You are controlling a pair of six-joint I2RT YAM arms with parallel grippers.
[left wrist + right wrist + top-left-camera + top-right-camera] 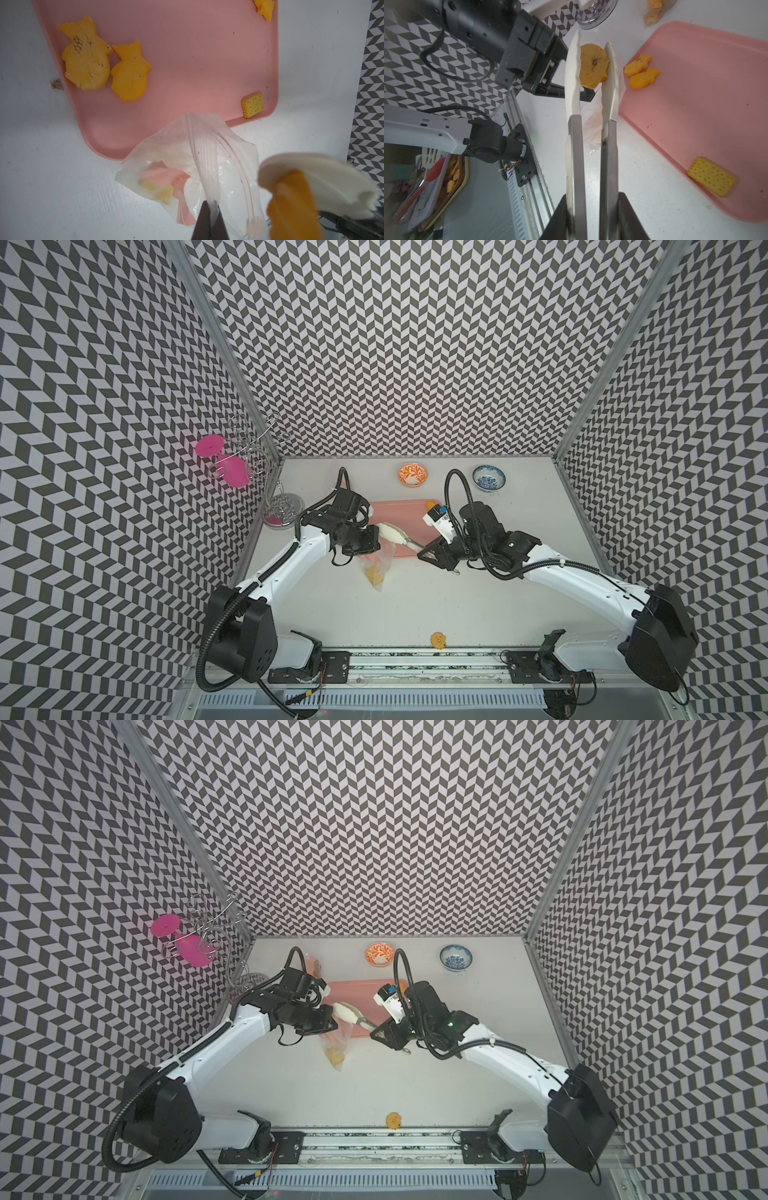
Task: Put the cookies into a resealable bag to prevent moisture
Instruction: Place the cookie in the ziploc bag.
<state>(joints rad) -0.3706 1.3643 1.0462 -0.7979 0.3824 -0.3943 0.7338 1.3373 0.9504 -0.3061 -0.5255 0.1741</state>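
Observation:
My left gripper (210, 204) is shut on the rim of the clear resealable bag (187, 162) and holds its mouth up just off the pink tray (187, 62). A few yellow cookies (374, 574) lie inside the bag. My right gripper (592, 195) is shut on the steel handles of white-tipped tongs (574, 145). The tongs pinch a round orange cookie (593, 64) above the bag's mouth, close to the left gripper. Three fish cookies (86, 62) (129, 76) and a square one (252, 105) lie on the tray. Another cookie (438, 640) lies alone at the table's front edge.
An orange patterned bowl (412, 474) and a blue one (489, 478) stand at the back of the table. A wire rack holding a pink glass (232, 460) stands at the back left, its round base (284, 510) near the left arm. Patterned walls close three sides.

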